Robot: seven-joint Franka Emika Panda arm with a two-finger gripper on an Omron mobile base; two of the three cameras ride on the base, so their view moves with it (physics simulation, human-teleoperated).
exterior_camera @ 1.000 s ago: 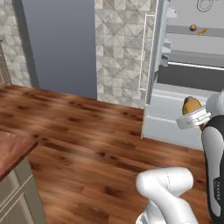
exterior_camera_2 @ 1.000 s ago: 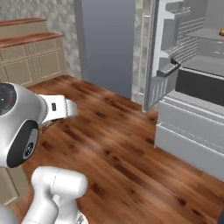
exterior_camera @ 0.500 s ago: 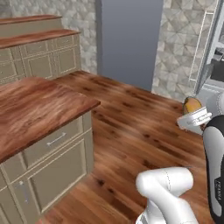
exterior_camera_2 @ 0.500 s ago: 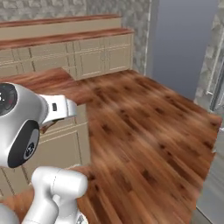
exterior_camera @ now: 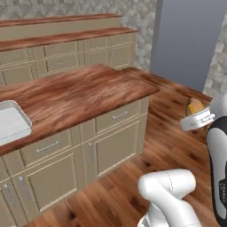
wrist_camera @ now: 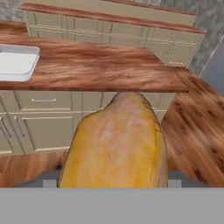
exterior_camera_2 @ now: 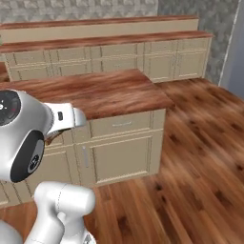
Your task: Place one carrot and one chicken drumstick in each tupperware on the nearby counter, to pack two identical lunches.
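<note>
My gripper (exterior_camera: 195, 114) hangs at the right of the left base view, over the wood floor and shut on a golden-brown chicken drumstick (exterior_camera: 194, 106). In the hand view the drumstick (wrist_camera: 117, 144) looms large at bottom centre and hides the fingertips. The reddish-brown counter (exterior_camera: 88, 91) over beige cabinets lies ahead to the left, also seen as counter (exterior_camera_2: 109, 90) and counter (wrist_camera: 109, 65). One light-grey tupperware (exterior_camera: 11, 123) sits on its left end, cut by the frame edge; its inside looks bare in the hand view, tupperware (wrist_camera: 15, 62). No carrot is in sight.
A second run of beige cabinets with a wooden top (exterior_camera: 66, 35) lines the stone-tiled back wall. A tall grey panel (exterior_camera: 190, 40) stands at the right. Wood floor (exterior_camera_2: 200, 143) stretches between me and the counter's front drawers (wrist_camera: 43, 100).
The base has swung round: the open fridge has left the views and the counter with the tray has come in. The drumstick stays in my gripper.
</note>
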